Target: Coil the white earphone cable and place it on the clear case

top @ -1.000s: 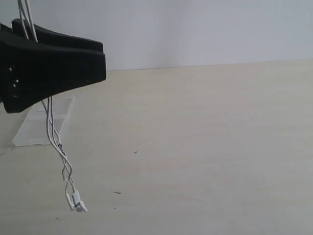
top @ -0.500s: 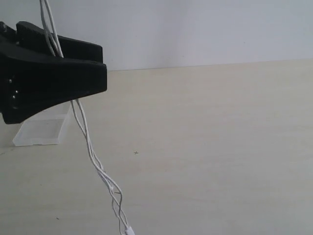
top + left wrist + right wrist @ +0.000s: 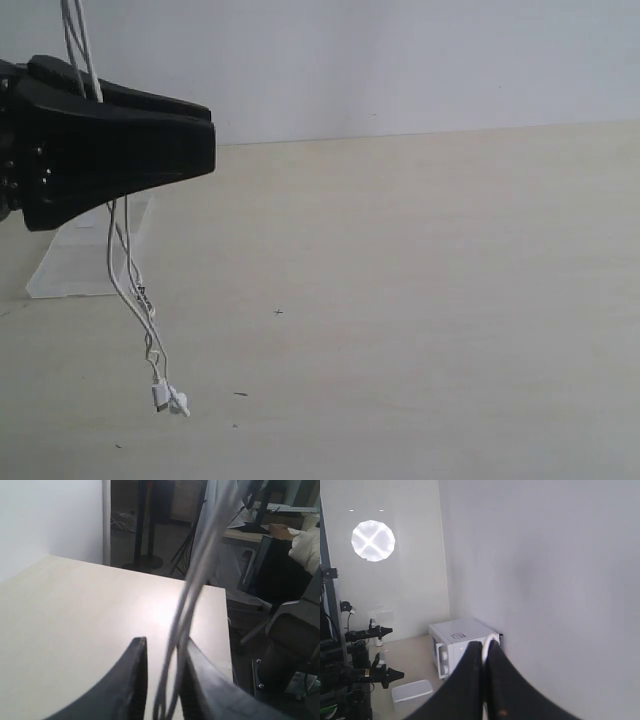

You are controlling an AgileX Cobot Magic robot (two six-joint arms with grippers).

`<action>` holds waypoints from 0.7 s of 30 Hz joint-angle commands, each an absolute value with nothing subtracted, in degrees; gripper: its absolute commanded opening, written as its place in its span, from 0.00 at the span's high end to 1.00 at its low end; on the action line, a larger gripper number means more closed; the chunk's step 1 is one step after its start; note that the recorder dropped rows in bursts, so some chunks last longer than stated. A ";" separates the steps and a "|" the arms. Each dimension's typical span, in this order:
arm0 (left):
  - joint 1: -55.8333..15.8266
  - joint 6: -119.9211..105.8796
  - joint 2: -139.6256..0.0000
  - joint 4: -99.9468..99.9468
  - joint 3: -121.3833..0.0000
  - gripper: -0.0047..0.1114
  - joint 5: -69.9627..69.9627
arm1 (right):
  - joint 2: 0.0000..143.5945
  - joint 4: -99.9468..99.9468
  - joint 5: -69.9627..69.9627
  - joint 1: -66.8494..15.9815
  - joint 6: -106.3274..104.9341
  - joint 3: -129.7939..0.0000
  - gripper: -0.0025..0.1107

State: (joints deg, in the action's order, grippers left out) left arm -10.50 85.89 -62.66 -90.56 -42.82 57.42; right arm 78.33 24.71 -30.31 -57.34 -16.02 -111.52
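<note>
From my station I saw a pale wooden table (image 3: 430, 300) that reached across to the right edge, and a plain white wall (image 3: 400, 60) behind it. At the far left, the left gripper (image 3: 211, 128) hung large and black close to the camera, above the table. Its wrist view showed the two fingers a little apart. The cable (image 3: 192, 587) ran through the gap between them, and the bright table was visible beside the strands. Past the table edge in that view I saw a dark floor, some stands and a chair (image 3: 295, 630).

Behind and below this gripper the case (image 3: 75, 268) lay flat on the table, clear and whitish. The cable was thin and white, in two strands. It came down from above, passed the gripper and hung in front of the case. It ended in the earbuds (image 3: 168, 400) low over the table, and I could not tell if they touched it.

The right gripper (image 3: 485, 644) was outside the exterior view. Its wrist view showed the fingers pressed together on a small white loop of the cable.
</note>
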 commanded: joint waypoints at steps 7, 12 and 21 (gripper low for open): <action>-10.76 86.10 -62.38 -91.36 -42.65 0.77 55.61 | 76.71 19.01 -31.68 -57.28 -14.29 -111.90 0.98; -10.76 87.17 -62.38 -91.56 -42.65 0.93 54.30 | 75.72 14.59 -32.61 -57.28 -11.47 -111.90 0.98; -10.76 87.42 -62.38 -92.17 -42.65 0.96 53.21 | 75.19 14.46 -32.61 -57.28 -11.38 -111.90 0.98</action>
State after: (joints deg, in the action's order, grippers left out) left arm -10.50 86.87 -62.66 -91.86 -42.82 53.95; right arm 75.76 15.06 -33.19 -57.34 -11.43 -111.52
